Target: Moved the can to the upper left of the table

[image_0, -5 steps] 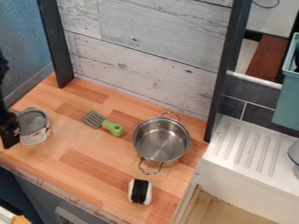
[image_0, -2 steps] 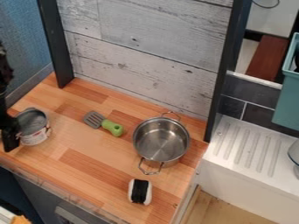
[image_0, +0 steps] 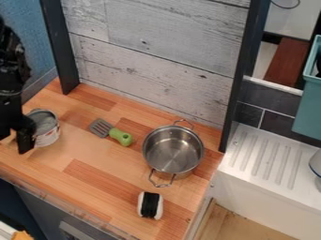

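- The black two-finger gripper is seen at the left edge of the wood-patterned tabletop, with its fingers pointing down
- The jaws are parted, with a strip of the tabletop visible between them; nothing can be seen clasped in that gap
- The round can with a grey top and a pale, printed side is placed upright at the left of the tabletop, towards its far left corner
- The can's left side is partly covered by the right-hand finger, and whether the two touch cannot be told
- To the right of the can, well apart from the gripper, a spatula with a grey slotted head and a green handle is laid flat, its head turned to the left
- Further right, a round, shiny metal pot with two loop handles is set upright, one handle on the far side and one on the near side
- Nearer than the pot, a small black and white object with rounded ends is laid on the tabletop
- The far side is bounded by a pale grey wooden panel, framed by two dark posts
- On the right, a white ribbed drainboard is seen, with a teal bin beyond it
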Controlling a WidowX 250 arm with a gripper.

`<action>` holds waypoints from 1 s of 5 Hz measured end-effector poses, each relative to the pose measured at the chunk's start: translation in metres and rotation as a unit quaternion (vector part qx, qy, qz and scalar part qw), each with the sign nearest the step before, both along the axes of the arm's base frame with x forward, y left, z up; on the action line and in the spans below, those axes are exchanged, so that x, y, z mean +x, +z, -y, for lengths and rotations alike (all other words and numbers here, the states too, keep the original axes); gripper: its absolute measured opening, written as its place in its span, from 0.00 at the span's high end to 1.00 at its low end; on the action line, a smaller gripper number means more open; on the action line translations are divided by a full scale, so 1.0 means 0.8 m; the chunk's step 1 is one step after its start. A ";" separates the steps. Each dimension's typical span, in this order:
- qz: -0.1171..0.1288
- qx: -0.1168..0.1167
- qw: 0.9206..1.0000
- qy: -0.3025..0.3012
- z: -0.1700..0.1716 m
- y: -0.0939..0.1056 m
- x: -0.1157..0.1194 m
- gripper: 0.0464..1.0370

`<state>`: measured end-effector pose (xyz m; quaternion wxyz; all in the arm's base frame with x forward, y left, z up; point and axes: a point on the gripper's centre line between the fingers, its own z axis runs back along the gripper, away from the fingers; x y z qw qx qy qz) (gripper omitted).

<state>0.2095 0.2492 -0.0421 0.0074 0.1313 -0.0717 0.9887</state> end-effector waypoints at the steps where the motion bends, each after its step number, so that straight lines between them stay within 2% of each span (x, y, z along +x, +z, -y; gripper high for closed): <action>1: 0.002 -0.006 1.000 0.004 0.005 -0.006 0.019 0.04; 3: 0.016 -0.004 1.000 0.006 0.006 -0.008 0.062 0.04; 4: 0.034 -0.009 0.999 -0.027 0.020 -0.004 0.091 0.04; 5: 0.042 -0.008 0.997 -0.063 0.032 -0.003 0.114 0.04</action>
